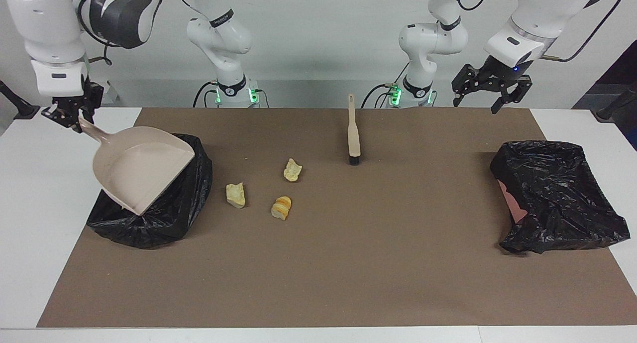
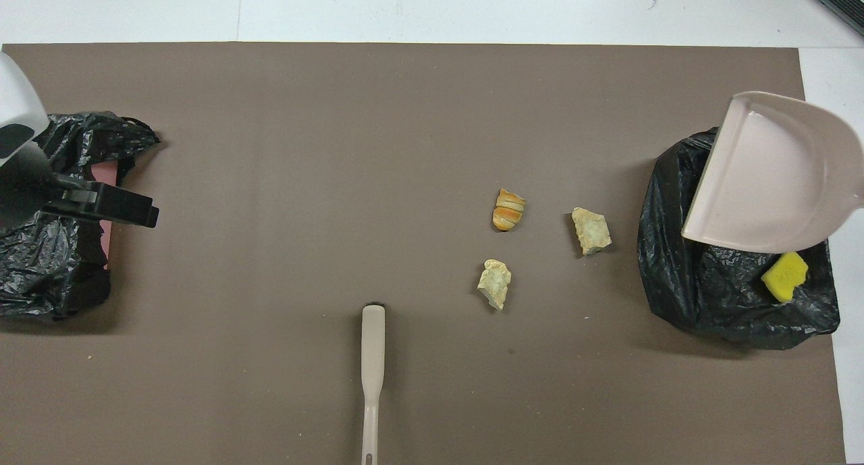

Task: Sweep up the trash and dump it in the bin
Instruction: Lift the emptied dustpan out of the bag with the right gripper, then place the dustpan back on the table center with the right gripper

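Three pieces of trash lie on the brown mat beside the bin at the right arm's end: a pale cream chunk [image 1: 236,195] [image 2: 592,231], another cream piece [image 1: 292,170] [image 2: 495,284] and an orange-tinged bread-like piece [image 1: 281,207] [image 2: 509,209]. A yellow spongy chunk [image 2: 785,277] lies inside that black-bagged bin [image 1: 169,218] [image 2: 709,283]. My right gripper [image 1: 69,115] is shut on the handle of the beige dustpan [image 1: 142,166] [image 2: 776,175], held tilted over the bin with its lip down. The pan looks empty. My left gripper [image 1: 485,101] [image 2: 145,212] is open and empty, raised over the other bin.
The beige brush with black bristles [image 1: 353,134] [image 2: 372,370] lies on the mat near the robots, between the arms, handle toward them. A second black-bagged bin [image 1: 557,193] [image 2: 61,276] sits at the left arm's end. White table surrounds the mat [image 1: 348,263].
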